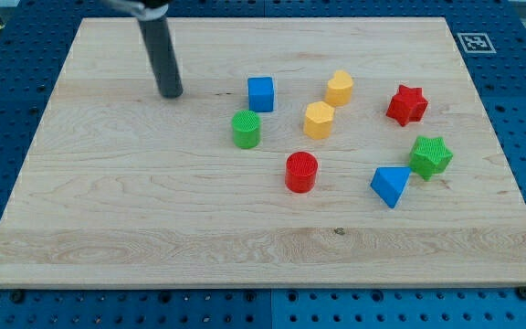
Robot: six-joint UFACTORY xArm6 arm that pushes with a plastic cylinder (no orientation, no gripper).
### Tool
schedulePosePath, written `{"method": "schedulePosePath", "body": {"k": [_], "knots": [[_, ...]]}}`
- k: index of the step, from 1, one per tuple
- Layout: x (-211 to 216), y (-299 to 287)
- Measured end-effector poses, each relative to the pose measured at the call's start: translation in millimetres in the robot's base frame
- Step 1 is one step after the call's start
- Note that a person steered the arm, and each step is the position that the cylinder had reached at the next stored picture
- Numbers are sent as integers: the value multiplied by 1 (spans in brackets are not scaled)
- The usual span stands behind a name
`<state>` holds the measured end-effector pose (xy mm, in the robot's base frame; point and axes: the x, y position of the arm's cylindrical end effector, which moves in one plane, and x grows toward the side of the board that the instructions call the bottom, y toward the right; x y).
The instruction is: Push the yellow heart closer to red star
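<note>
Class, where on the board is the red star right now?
The red star sits toward the view's upper right, right of the yellow heart and above the green star.

Between my tip (171, 93) and the yellow heart (340, 88) stands the blue cube (260, 93); heart to red star (407, 104) lies open.

A wooden board (108, 210) is seen carrying eight blocks. A red cylinder (301, 172) lies near centre, ringed by a green cylinder (246, 129) at 10 o'clock, blue cube (260, 93) at 11, yellow hexagon (318, 120) at 12, yellow heart (340, 88) at 1, red star (407, 104) at 2, green star (430, 156) at 3 and blue triangle (390, 185) at 4.
</note>
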<state>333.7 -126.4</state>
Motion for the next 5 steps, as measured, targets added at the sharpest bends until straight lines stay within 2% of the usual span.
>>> {"method": "schedulePosePath", "body": {"k": [1, 2, 3, 5], "knots": [[-63, 19], [-76, 58], [-64, 67], [-35, 38]]}}
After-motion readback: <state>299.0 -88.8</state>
